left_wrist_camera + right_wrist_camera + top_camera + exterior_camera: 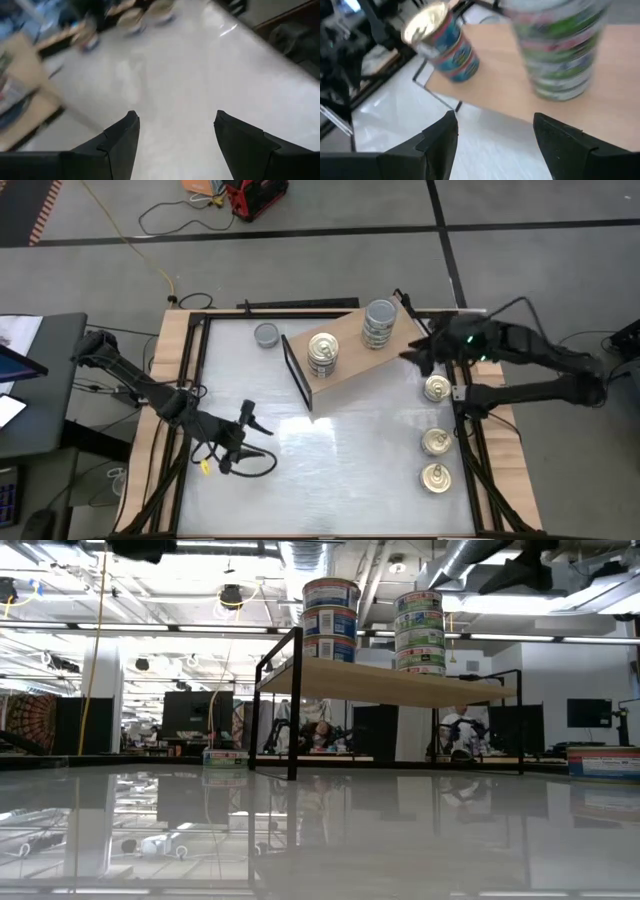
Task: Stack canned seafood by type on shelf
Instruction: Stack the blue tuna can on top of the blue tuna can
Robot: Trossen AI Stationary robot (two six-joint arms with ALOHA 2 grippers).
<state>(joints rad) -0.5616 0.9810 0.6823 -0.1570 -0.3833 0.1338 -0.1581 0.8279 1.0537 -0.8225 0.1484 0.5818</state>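
Your right gripper point(415, 356) hangs empty, fingers apart, beside the shelf point(350, 365), which carries two stacks of cans point(379, 324). Four cans point(436, 443) sit on the table point(340, 470). Your left gripper point(250, 435) moves, fingers apart.

Two slim black jointed arms with thin black cables looped alongside; small green light glowing on right arm point(478, 340); yellow tag near left gripper point(243, 442); dark, matte, wedge-shaped fingers point(120, 142) with angular stepped edges on both, right gripper point(495, 145) alike
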